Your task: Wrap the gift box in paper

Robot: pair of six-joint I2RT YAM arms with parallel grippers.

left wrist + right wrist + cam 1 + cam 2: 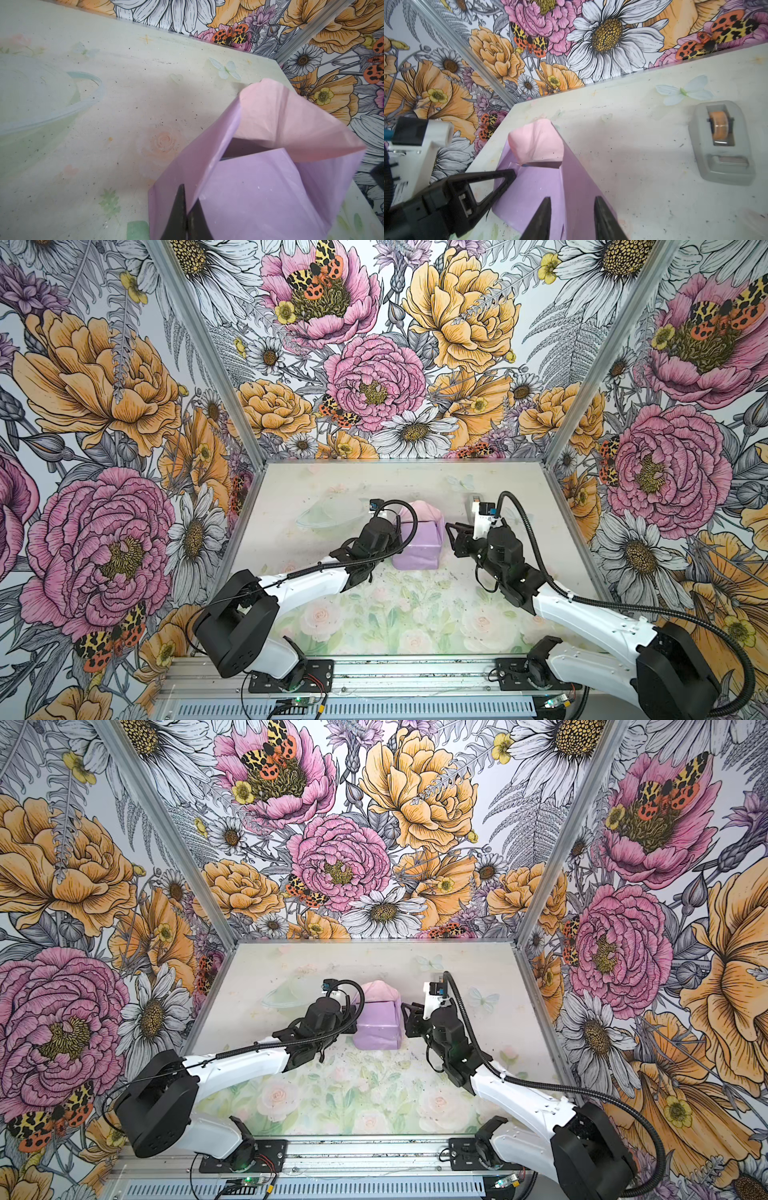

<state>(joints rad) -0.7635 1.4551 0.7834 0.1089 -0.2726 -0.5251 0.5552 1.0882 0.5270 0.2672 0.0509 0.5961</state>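
Gift box [417,551] sat near the middle of the surface [332,481], between the two arms, and showed as a lilac block under the paper [420,512] in both top views. The paper covered the box top and both sides. At the far end a pale pink flap stood up, loose and curled over, not folded down. In the left wrist view there was a dark gap under that flap, where the far end was not closed.

Left pincer [187,204] had its fingers together, clamped on the paper's side fold at the left edge of the box; the lilac sheet ran down between the two black fingers. In the right wrist view its tip lay against the left side of the wrapped block.

Right pincer [572,198] had its fingers apart and gripped nothing. Lilac paper on the right side of the box showed in the gap between them. In a top view it sat just beside the box's right edge, and I could not tell whether it touched.

Grey tape dispenser [722,145] with an orange roll stood on the surface, apart from the box on the right-arm side. The surface was speckled with dark bits.
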